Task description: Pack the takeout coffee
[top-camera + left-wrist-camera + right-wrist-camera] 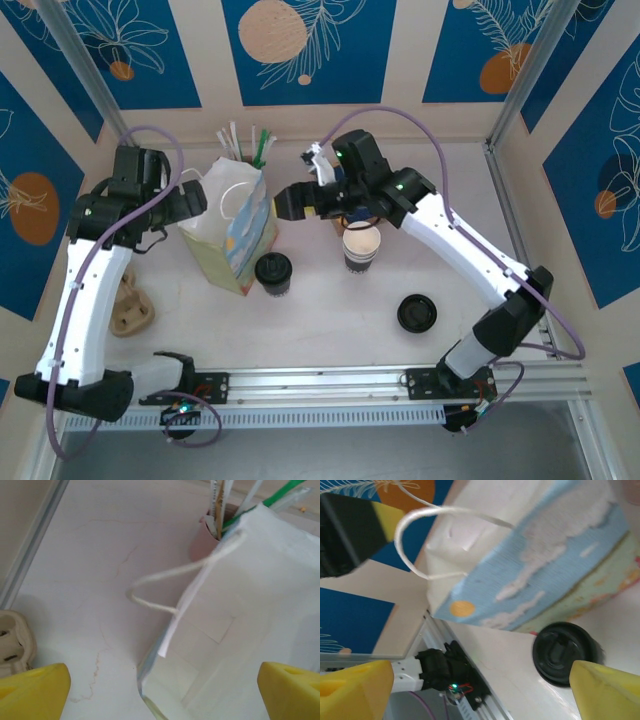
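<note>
The takeout coffee (272, 270), a small cup under a round black lid, stands on the table just right of the paper bag's front corner; its lid (562, 652) shows from the right wrist. The paper bag (232, 225) stands upright with its mouth open and its white inside (235, 630) in the left wrist view. My left gripper (195, 200) hangs open at the bag's left rim, whose edge lies between the yellow fingertips (35, 692). My right gripper (284, 203) is open beside the bag's right face (535, 565), with nothing between its fingers (605, 690).
A lidless striped cup (361, 245) stands right of the coffee. A loose black lid (416, 313) lies nearer the front. A holder of straws (245, 145) sits behind the bag, and a cardboard cup carrier (130, 305) lies at the left.
</note>
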